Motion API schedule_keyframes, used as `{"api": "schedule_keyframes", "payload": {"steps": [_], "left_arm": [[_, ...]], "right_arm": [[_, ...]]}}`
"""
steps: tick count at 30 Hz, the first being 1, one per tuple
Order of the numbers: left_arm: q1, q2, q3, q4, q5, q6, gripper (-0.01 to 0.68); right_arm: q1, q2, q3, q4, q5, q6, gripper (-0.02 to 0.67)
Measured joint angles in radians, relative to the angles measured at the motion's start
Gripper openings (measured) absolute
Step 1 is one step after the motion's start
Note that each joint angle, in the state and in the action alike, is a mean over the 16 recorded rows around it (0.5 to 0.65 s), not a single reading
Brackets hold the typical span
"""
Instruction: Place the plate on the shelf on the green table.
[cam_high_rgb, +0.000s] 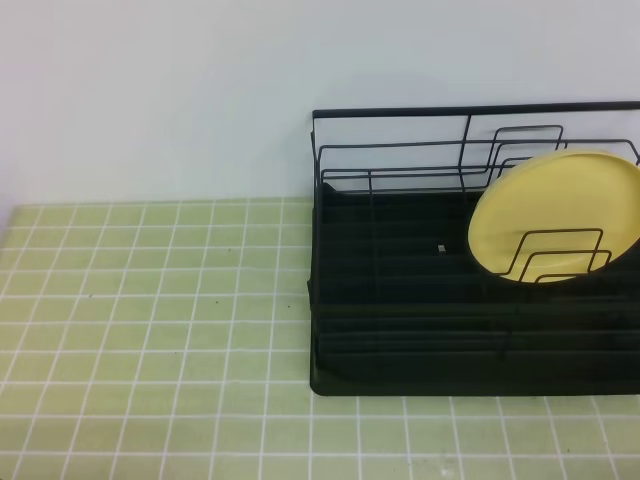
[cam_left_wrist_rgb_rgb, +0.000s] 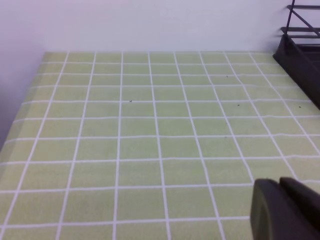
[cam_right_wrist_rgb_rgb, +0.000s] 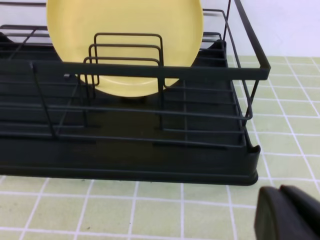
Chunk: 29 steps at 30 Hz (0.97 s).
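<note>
The pale-yellow plate (cam_high_rgb: 545, 200) stands on edge in the right part of the black wire shelf (cam_high_rgb: 400, 340), leaning back behind the bent wire dividers. The shelf stands on the green table (cam_high_rgb: 150, 320). In the right wrist view the plate (cam_right_wrist_rgb_rgb: 125, 20) and the shelf (cam_right_wrist_rgb_rgb: 125, 160) lie ahead, and my right gripper (cam_right_wrist_rgb_rgb: 281, 189) shows at the bottom right, well short of the shelf, its jaws together and empty. In the left wrist view my left gripper (cam_left_wrist_rgb_rgb: 280, 182) is low at the right over bare tiles (cam_left_wrist_rgb_rgb: 150, 140), its jaws together and empty. Neither gripper shows in the exterior view.
A white wall runs behind the table. The shelf's left corner (cam_left_wrist_rgb_rgb: 300, 55) shows at the far right of the left wrist view. The table's left edge (cam_left_wrist_rgb_rgb: 30, 100) meets a wall.
</note>
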Motion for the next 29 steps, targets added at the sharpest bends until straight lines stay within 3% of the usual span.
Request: {"api": "schedule_keyframes", "payload": {"steps": [29], "left_arm": [[0.000,0.002,0.004,0.001,-0.001,0.000,0.000]], "right_arm": [[0.000,0.000,0.000,0.000,0.000,0.002,-0.004]]}}
